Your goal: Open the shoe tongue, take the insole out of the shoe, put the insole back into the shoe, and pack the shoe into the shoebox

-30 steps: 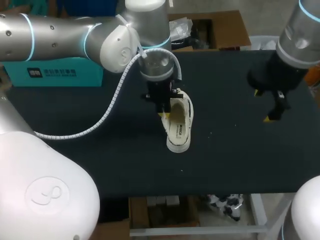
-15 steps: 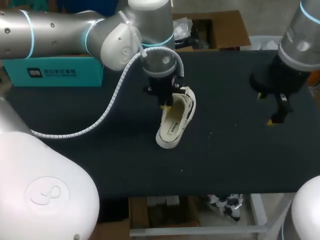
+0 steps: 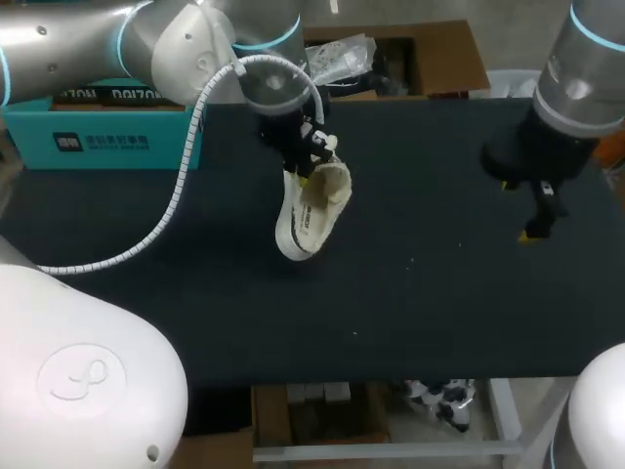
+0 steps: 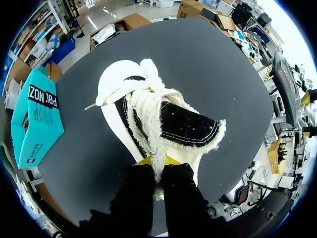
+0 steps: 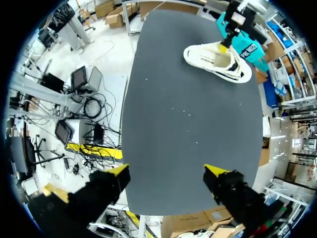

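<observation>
A white canvas shoe (image 3: 311, 209) with black trim hangs tilted over the black table, heel down to the left. My left gripper (image 3: 311, 168) is shut on the edge of its opening. In the left wrist view the shoe (image 4: 148, 114) stretches ahead of the left gripper (image 4: 158, 163), whose fingers pinch the frayed rim of the opening; the toe points away. My right gripper (image 3: 522, 210) hovers open over the table's right side, far from the shoe. From the right wrist, the right gripper (image 5: 168, 174) holds nothing, and the shoe (image 5: 218, 62) lies far ahead. The teal shoebox (image 3: 98, 137) stands at the table's back left.
The teal box (image 4: 37, 119) shows beside the shoe in the left wrist view. A white spiral cable (image 3: 171, 210) from my left arm hangs over the table's left part. Bare black table (image 3: 420, 293) lies between the shoe and my right gripper.
My left gripper has lifted the shoe by the edge of its opening and carried it back and to the left, swinging the heel leftward. The right arm has barely moved.
</observation>
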